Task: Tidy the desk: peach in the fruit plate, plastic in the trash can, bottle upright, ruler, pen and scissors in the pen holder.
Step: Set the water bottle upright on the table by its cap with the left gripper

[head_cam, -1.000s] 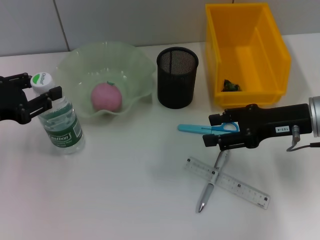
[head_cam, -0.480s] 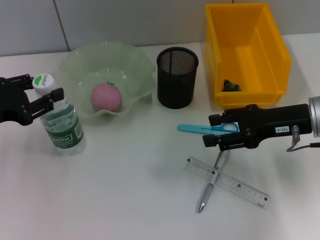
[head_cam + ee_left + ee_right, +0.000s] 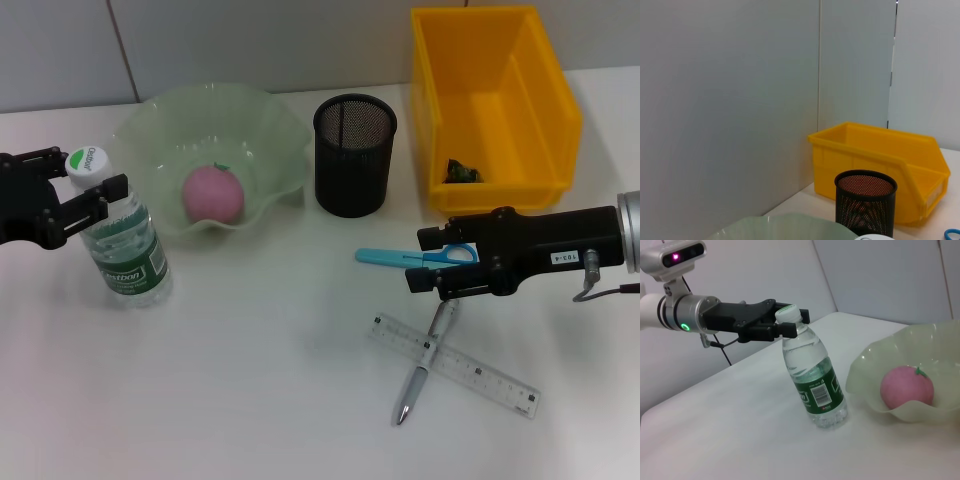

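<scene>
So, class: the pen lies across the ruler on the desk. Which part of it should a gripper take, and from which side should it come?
Probably the pen's lower barrel, where it lies clear of the ruler. It lies flat, so come straight down from above, fingers either side of the shaft. Its upper end sits under the right gripper, so there is less room there.

Left wrist cam mostly caught grey wall panels (image 3: 730, 100). Yellow bin (image 3: 880, 160) sat against them, black mesh pen holder (image 3: 866, 202) in front, green plate rim (image 3: 785, 227) nearest.
</scene>
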Motion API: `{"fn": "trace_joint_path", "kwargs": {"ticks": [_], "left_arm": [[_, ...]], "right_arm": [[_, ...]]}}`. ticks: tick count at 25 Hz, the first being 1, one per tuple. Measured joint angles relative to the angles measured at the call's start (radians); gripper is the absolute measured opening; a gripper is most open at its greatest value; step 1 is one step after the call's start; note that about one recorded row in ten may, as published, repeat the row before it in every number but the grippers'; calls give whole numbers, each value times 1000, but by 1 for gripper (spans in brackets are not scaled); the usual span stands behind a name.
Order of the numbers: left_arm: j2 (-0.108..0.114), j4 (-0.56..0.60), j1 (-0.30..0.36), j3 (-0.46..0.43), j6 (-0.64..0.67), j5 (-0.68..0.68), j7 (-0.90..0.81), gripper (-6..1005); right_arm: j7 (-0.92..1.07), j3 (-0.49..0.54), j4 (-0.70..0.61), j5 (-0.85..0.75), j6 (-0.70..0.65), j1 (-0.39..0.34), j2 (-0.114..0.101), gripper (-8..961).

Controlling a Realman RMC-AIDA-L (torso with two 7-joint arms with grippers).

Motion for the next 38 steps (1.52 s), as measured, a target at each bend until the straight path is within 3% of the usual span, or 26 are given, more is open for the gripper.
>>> {"fn": "trace_joint_path", "kwargs": {"ticks": [38], "left_arm": [[-2, 4, 5, 27, -19, -4, -19, 576]], "right_arm": [[7, 0, 0, -4, 0, 10, 0, 740]]}}
